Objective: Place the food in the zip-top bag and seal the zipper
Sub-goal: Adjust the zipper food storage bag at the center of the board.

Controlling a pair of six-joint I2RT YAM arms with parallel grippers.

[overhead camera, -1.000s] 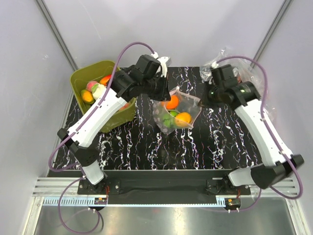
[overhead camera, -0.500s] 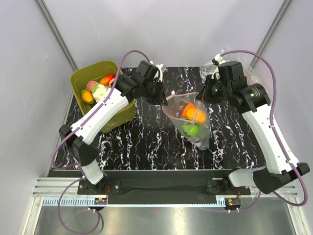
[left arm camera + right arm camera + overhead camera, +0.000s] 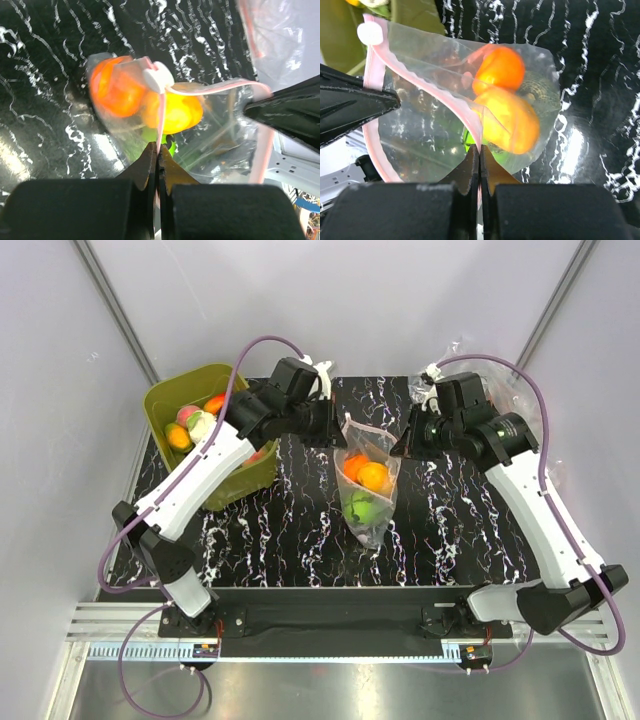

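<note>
Most of the lime (image 3: 360, 506) shows below two oranges (image 3: 364, 471) in the clear dotted bag (image 3: 372, 525), held open-mouthed over the black table (image 3: 280, 535) between the arms. The left gripper (image 3: 159, 159) and right gripper (image 3: 479, 152), jaws pressed together, each pinch the pink zipper (image 3: 369, 50). More toy food (image 3: 195, 423) sits in the green tub (image 3: 160, 400).

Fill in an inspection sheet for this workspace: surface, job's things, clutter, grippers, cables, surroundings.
Surface: black mat with white veining.
Job's things: bag held between both grippers, two oranges and a lime inside; zipper open; more food sits in the tub.
Clutter: green tub, rear left; spare bags, rear right.
Grippers: left gripper shut on one bag edge; right gripper shut on the opposite edge.
Cables: purple cable looped over each arm, away from the bag.
Surroundings: pale walls; metal rails; shiny metal surface at the front.
</note>
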